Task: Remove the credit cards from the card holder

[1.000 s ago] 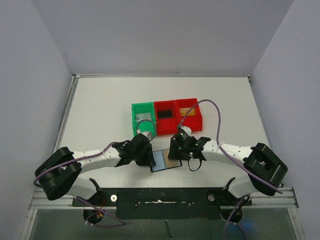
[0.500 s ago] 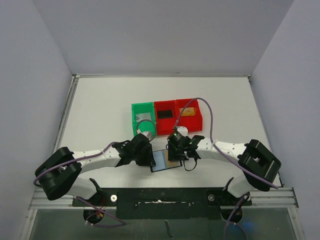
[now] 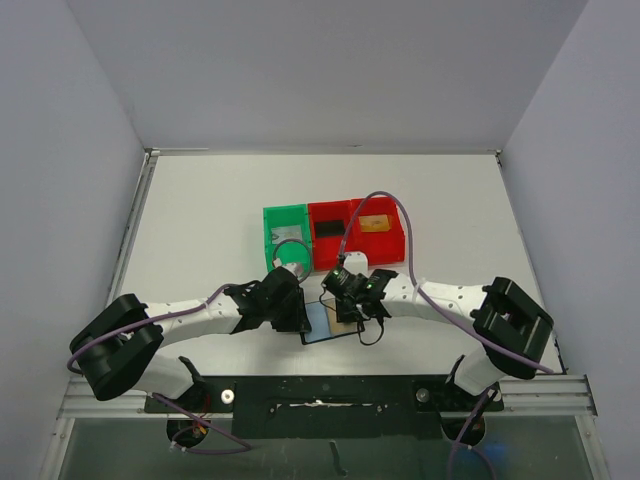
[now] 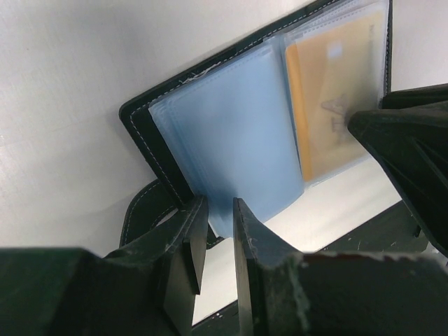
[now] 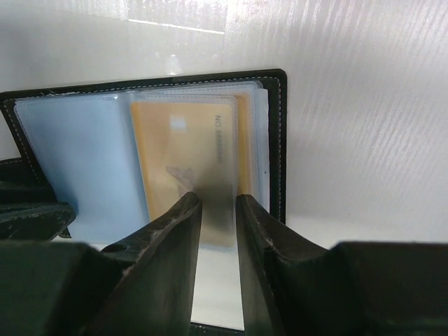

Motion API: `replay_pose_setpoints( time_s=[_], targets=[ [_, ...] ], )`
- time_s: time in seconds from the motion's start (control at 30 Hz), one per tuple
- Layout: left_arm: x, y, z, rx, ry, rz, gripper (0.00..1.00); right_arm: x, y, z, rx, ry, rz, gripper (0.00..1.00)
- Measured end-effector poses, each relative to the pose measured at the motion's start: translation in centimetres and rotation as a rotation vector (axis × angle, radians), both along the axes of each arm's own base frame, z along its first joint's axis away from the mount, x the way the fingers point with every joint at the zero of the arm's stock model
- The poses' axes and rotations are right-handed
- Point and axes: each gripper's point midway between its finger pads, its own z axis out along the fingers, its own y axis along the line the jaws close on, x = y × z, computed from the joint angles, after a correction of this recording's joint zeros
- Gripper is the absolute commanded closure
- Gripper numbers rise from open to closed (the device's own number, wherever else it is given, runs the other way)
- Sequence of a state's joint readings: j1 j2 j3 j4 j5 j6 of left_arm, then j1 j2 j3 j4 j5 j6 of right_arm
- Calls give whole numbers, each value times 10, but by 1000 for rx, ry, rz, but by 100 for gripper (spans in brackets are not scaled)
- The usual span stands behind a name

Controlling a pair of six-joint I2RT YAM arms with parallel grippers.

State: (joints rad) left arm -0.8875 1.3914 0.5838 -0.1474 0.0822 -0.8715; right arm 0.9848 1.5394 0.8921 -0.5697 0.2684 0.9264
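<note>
**White tabletop, wallet open: gold card up for the pull**

Top view: white table, plain grey walls round it. Small flat black folding card holder lies open btwn the two pincers. The left pincer is at one edge and the right pincer is over the other half. Beyond both sets of tips, apart from them, stand a green plastic bin and two red plastic bins. A thin black card lies in the red one next to the green, so at least one card is out.

Left wrist view: left pincer's jaws are nearly together w/ the edge of the holder's bluish clear pocket page in the slit. It looks clamped there, pinning the holder. Ahead and right of the tips, a thin rectangular gold card sits in the next pocket.

Right wrist view: right pincer's jaws stand narrow, astride the gold card's near edge. Can't tell if they bite. Holder's black rim runs ahead and right of the tips.

Step in hand, by my read: drawing the gold card from its pocket. Next move needs a firm pinch on the card alone, not the sleeve plastic. Then a straight pull out the pocket's open side while the left pincer holds the holder down.
</note>
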Motion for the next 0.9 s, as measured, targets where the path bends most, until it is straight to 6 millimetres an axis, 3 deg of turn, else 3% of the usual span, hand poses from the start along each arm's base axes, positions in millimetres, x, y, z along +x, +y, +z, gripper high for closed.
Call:
replay_pose_setpoints(
  time_s=[0.6, 0.9],
  targets=[
    [0, 0, 0, 1, -1, 1, 78, 0, 18, 23, 236, -23, 10, 64],
    [2, 6, 5, 10, -21, 24, 74, -3, 47, 31, 492, 31, 38, 62]
  ],
)
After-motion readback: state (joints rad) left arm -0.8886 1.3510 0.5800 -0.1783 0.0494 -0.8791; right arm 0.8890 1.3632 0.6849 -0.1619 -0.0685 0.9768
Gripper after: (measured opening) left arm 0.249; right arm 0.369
